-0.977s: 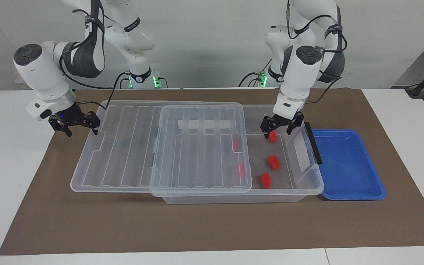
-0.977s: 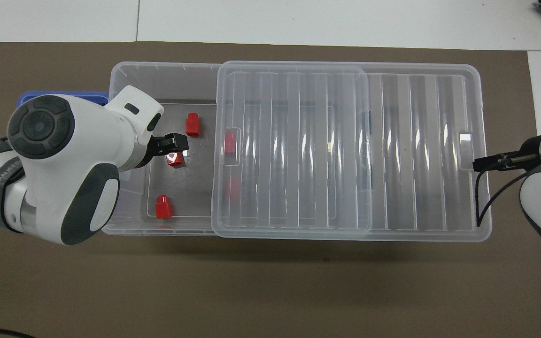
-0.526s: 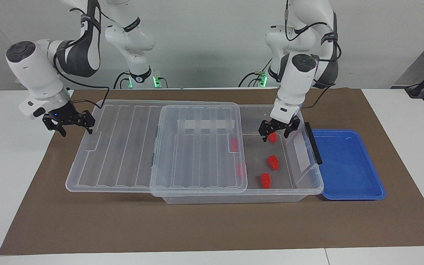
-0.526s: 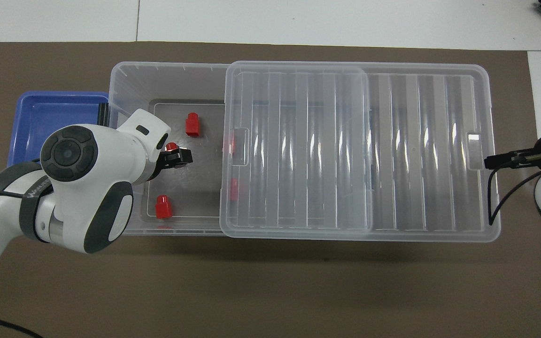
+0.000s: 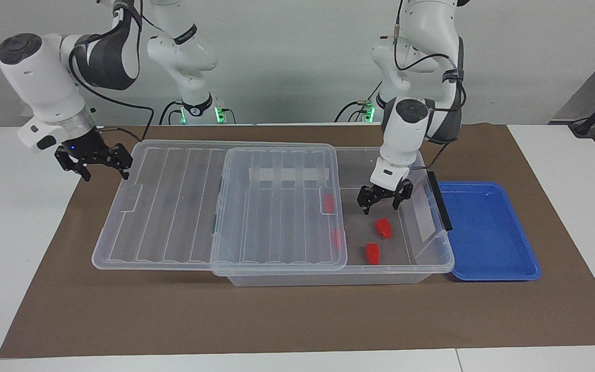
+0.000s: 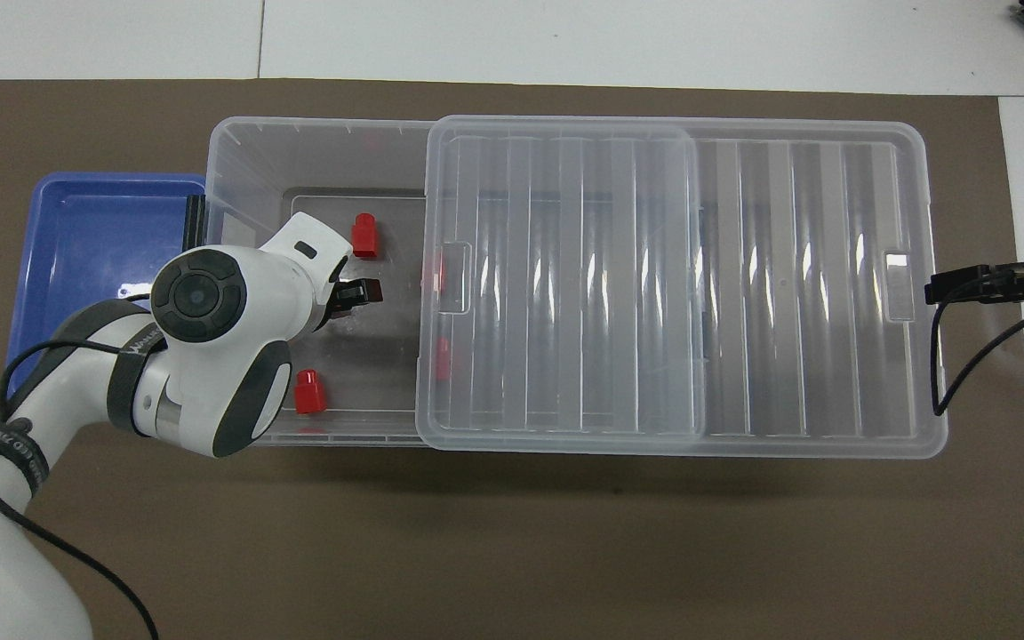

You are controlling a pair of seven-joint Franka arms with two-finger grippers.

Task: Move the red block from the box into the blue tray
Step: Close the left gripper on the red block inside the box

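Left gripper (image 5: 378, 202) reaches down into box (image 5: 434, 261), fingers spread, seemingly empty.

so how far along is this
Done: the lid is slid aside, leaving the box open at the left arm's end. In hand: the open left gripper hangs in the box over a red block, nothing gripped. Left: grasp it and move it to the empty tray. The right gripper rises from the lid, open.

You've got a clear, glossy plastic box (image 5: 421, 261) with a ribbed translucent lid (image 5: 184, 206). Blue tray (image 5: 488, 232) looks like smooth shiny plastic; red blocks (image 5: 382, 228) solid plastic. Brown mat (image 5: 277, 315) is matt, paper-like.
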